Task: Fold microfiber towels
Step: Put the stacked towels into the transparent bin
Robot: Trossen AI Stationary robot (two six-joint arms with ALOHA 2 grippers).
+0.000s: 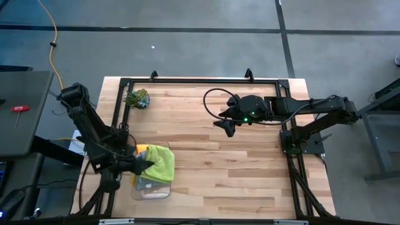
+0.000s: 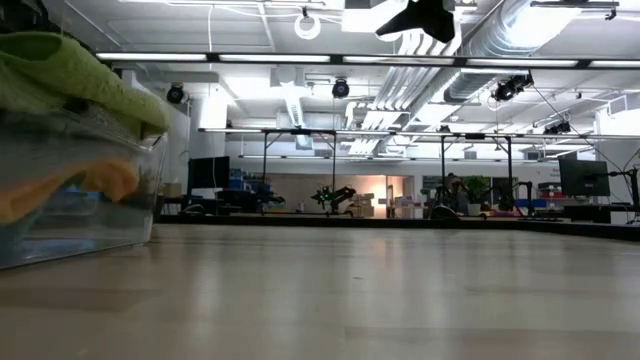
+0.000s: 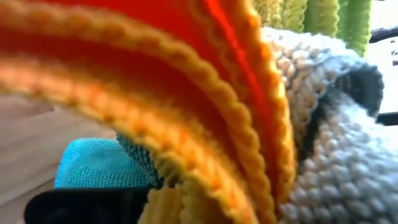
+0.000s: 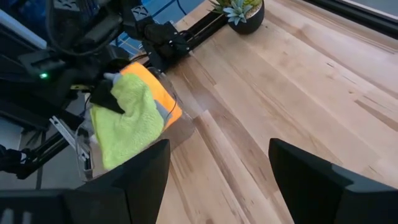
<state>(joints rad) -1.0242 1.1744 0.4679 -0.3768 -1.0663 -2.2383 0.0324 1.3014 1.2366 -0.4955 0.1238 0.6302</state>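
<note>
A clear plastic bin [image 1: 153, 187] stands near the table's front left corner. A lime green towel [image 1: 160, 164] lies draped over the top of it and over the bin's rim [image 2: 70, 70]. An orange towel [image 4: 158, 84] lies under it. The left wrist view shows orange [image 3: 155, 93], grey [image 3: 348, 155] and teal [image 3: 99, 165] cloth close up. My left gripper [image 1: 142, 164] is at the bin, shut on the lime green towel. My right gripper [image 1: 228, 128] hangs open above the table's far middle, holding nothing. My left gripper holds the lime green towel at its edge toward the table's left [image 4: 121, 102]. It comes from the table's left, slanting down. The gripper itself hides how many layers it has. The rest of the towel lies slack on the other cloths in the bin.
A small spiky green plant [image 1: 139, 99] in a dark pot stands at the far left of the table. Bare wooden tabletop [image 1: 225, 169] stretches from the bin to the right edge. A black frame [image 1: 200, 80] runs along the far edge and both sides.
</note>
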